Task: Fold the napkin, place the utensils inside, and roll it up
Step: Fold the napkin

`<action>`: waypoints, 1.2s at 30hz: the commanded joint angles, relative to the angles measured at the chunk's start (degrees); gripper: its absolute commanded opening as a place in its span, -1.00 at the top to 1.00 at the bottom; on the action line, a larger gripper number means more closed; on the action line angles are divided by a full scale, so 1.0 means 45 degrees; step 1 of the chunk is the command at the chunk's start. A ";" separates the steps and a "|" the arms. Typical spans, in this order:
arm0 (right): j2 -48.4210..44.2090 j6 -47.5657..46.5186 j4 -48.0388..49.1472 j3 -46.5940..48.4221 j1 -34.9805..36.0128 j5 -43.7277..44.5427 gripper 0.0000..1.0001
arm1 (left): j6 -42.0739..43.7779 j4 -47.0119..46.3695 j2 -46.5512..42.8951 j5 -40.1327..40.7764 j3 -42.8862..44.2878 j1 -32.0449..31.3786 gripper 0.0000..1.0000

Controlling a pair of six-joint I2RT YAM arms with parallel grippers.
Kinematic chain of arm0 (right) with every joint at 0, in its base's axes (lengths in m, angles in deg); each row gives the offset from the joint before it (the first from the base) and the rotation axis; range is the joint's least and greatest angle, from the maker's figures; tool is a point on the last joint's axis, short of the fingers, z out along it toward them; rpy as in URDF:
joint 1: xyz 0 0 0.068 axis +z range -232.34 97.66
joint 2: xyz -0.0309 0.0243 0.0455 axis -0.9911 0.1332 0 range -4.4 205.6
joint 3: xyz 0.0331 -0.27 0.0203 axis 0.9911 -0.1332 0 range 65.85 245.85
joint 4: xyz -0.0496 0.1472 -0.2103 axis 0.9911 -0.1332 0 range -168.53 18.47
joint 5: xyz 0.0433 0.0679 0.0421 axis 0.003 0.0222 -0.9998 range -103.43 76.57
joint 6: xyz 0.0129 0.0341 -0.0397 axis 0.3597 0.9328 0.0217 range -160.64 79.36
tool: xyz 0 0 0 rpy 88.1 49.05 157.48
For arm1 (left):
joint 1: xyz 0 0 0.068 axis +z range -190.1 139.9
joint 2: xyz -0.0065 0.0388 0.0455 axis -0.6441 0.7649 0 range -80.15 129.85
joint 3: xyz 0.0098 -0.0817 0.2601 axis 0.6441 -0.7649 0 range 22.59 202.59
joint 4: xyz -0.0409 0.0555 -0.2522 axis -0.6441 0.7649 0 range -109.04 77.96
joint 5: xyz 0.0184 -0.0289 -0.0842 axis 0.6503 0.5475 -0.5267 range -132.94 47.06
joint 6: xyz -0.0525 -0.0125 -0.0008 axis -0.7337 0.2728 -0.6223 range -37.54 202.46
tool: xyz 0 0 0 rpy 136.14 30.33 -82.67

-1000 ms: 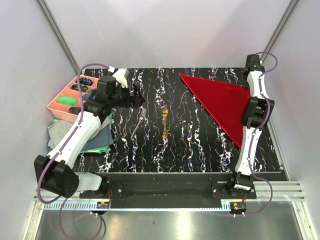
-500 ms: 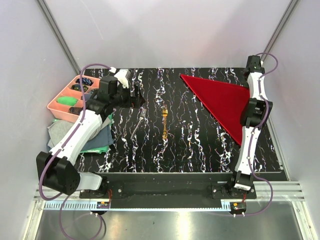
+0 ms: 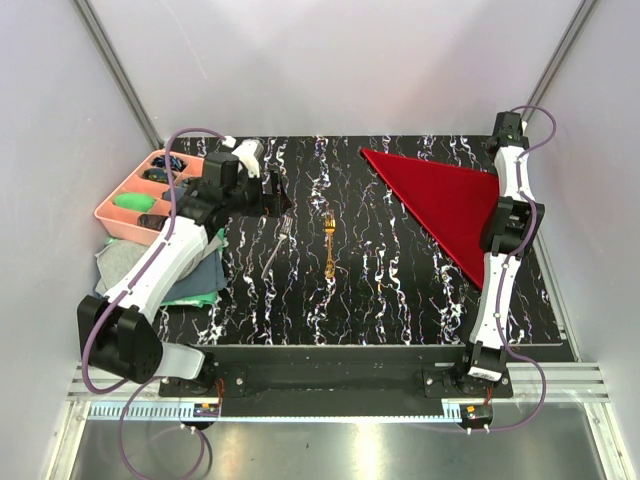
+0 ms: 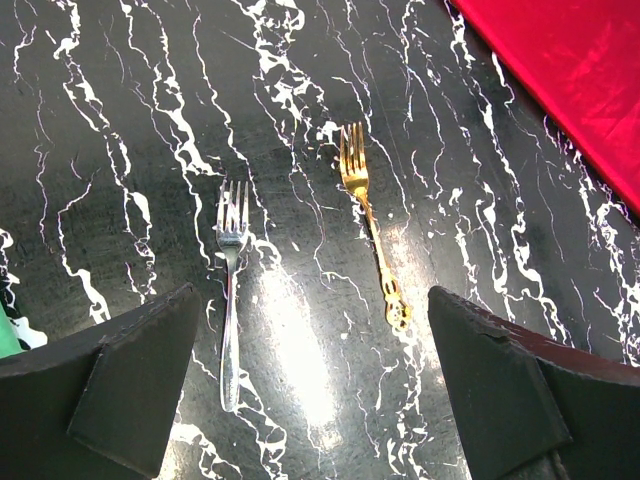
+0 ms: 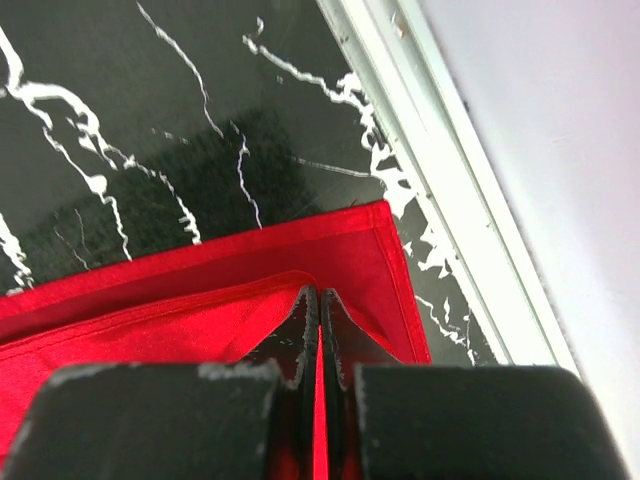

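1. Left pincer point(image 4: 310, 400) is hovering wide open over the utensils: silver fork point(image 4: 230, 300) and gold fork point(image 4: 372, 235) are lying just ahead on the surface point(image 3: 400, 300), parallel, tines pointing away
2. Right pincer point(image 5: 320, 330) is pinching the napkin point(image 3: 450, 205) corner at far right, fingers together
3. Left arm is nearer the utensils
4. No writing legible
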 commanded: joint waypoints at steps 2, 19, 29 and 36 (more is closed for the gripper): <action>0.0053 -0.0287 0.0569 0.0660 -0.0096 0.0532 1.00 | 0.0190 -0.0183 0.0089 -0.0046 0.0258 0.0069 -0.97; -0.0413 -0.0967 0.0647 0.0738 -0.0096 0.0182 -0.31 | 0.0132 -0.0164 0.0207 -0.0456 0.0297 0.0050 -0.97; -0.4182 -0.1655 0.0880 -0.2752 0.1230 -0.2336 -0.64 | 0.0093 -0.0417 -0.0261 -0.1023 0.0161 0.0069 -0.97; -0.7657 -0.1283 0.2834 -0.9406 0.3963 -0.3725 -0.44 | 0.0307 -0.0399 -0.1003 -0.0458 0.0005 0.0069 -0.97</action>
